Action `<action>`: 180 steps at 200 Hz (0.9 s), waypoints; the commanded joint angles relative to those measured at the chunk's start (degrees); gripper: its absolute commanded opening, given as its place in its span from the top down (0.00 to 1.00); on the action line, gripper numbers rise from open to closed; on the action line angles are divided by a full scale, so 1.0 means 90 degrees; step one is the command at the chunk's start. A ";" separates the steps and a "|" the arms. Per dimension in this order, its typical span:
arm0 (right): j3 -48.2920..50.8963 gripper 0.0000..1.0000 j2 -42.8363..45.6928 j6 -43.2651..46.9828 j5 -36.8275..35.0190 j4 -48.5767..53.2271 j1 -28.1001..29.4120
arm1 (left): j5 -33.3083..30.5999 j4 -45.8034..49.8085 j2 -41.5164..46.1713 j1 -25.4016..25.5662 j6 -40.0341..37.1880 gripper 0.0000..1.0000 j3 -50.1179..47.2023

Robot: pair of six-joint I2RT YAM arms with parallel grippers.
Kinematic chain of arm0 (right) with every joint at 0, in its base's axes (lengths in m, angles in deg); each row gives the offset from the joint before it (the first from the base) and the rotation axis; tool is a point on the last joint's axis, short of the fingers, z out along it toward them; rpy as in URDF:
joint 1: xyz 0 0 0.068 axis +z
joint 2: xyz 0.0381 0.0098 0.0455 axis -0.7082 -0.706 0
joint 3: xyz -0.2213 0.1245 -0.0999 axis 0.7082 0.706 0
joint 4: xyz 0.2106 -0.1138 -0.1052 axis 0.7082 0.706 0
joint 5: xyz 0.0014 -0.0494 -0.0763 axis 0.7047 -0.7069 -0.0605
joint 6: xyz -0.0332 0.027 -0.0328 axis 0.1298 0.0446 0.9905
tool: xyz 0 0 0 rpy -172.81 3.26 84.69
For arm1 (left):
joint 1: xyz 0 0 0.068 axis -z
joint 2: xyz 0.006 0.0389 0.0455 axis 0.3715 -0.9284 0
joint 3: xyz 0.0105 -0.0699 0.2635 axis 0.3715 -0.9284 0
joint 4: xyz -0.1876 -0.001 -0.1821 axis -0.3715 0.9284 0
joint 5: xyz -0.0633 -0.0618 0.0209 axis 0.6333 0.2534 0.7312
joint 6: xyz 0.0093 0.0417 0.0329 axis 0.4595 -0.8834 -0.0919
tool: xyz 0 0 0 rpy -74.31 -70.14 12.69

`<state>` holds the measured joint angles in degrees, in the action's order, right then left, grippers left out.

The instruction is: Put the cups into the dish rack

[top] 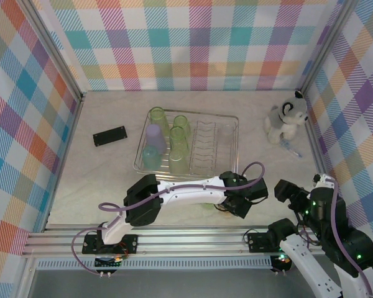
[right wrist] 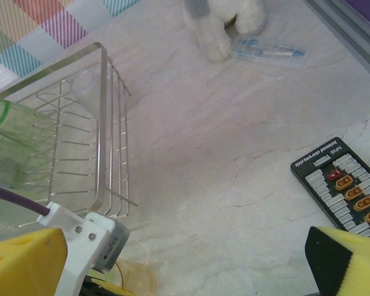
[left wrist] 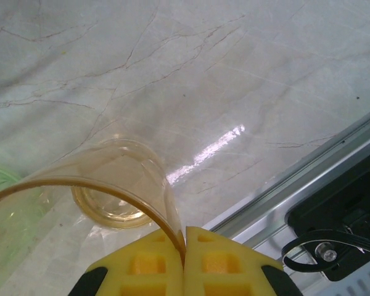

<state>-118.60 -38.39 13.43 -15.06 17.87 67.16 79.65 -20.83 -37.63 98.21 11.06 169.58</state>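
Evidently the step in hand is the pick-up of one more cup: the left gripper (left wrist: 185, 250) has its yellow pads (left wrist: 145, 265) pinched tight on the thin wall of the orange cup (left wrist: 120, 185), one pad inside the rim and one outside, while the cup stands upright on the table (left wrist: 246, 80). A green cup (left wrist: 1, 185) sits just left of the pads, touching or nearly touching the orange one. The dish rack (top: 236, 146) lies ahead of this gripper and a little to its left, with green, lavender and teal cups (top: 154, 136) crowding its far-left half. The next move probably calls for a straight lift, then a carry forward over the near wire edge to a free spot, with care that the thin wall does not slip or buckle. To the right, the right gripper (right wrist: 185, 265) hangs wide open and empty, the rack's corner ahead to its left and a black connector board (right wrist: 348, 185) ahead to its right. Pale marble-look laminate covers the table; a metal rail (left wrist: 308, 179) edges its near side, pastel plaid panels (top: 25, 112) wall it in, and a plush dog (top: 287, 118) sits in the far-right corner.
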 commanded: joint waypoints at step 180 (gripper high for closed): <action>-0.0269 0.01 -0.2847 0.0593 0.3807 -0.3446 -0.0038 | 0.2473 -0.6788 0.6375 -0.2608 0.0380 1.00 -0.5870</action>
<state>-118.55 -62.02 18.02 6.93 -1.40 67.16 98.01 -69.72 13.93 77.88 9.47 119.50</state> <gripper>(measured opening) 0.989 0.051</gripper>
